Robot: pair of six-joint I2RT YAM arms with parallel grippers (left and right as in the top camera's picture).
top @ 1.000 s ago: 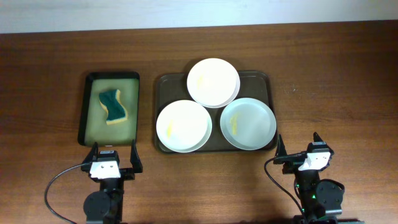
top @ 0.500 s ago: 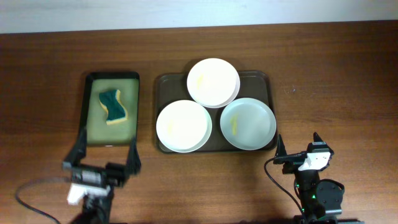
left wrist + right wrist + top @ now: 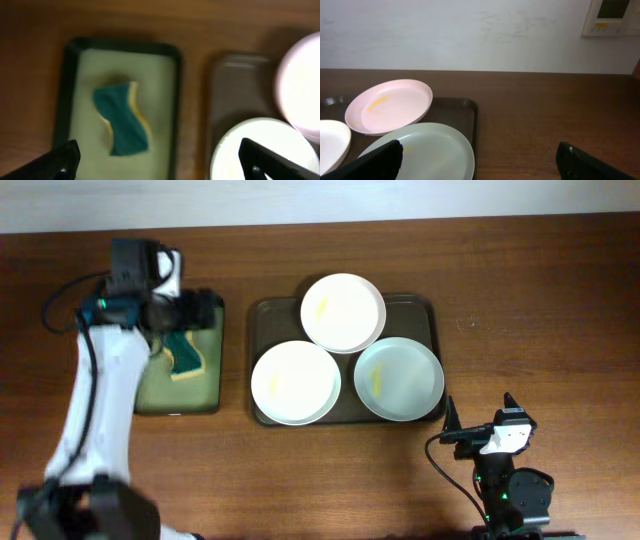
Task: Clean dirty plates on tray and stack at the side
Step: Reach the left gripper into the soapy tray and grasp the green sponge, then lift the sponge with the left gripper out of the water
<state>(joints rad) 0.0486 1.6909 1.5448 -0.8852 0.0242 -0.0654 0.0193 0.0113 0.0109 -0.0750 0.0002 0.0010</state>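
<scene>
Three plates lie on the dark brown tray (image 3: 432, 308): a back plate (image 3: 343, 312), a front-left plate (image 3: 295, 383) and a front-right plate (image 3: 399, 379), each with a yellow smear. My left gripper (image 3: 188, 315) hangs open and empty above the green-and-yellow sponge (image 3: 184, 358). The left wrist view shows the sponge (image 3: 122, 120) between the open fingers (image 3: 160, 165), with the tray (image 3: 235, 90) and a plate (image 3: 260, 150) to the right. My right gripper (image 3: 477, 410) is open and empty at the front, facing the front-right plate (image 3: 425, 150) and the back plate (image 3: 390, 106).
The sponge lies in a smaller black-rimmed tray (image 3: 212, 395) with a greenish inside, left of the brown tray. The left arm stretches over the table's left side. A white wall (image 3: 470, 30) stands behind the table.
My left arm has risen from the front table edge and swung back over the small tray and sponge. The right arm and the plates have not moved.
</scene>
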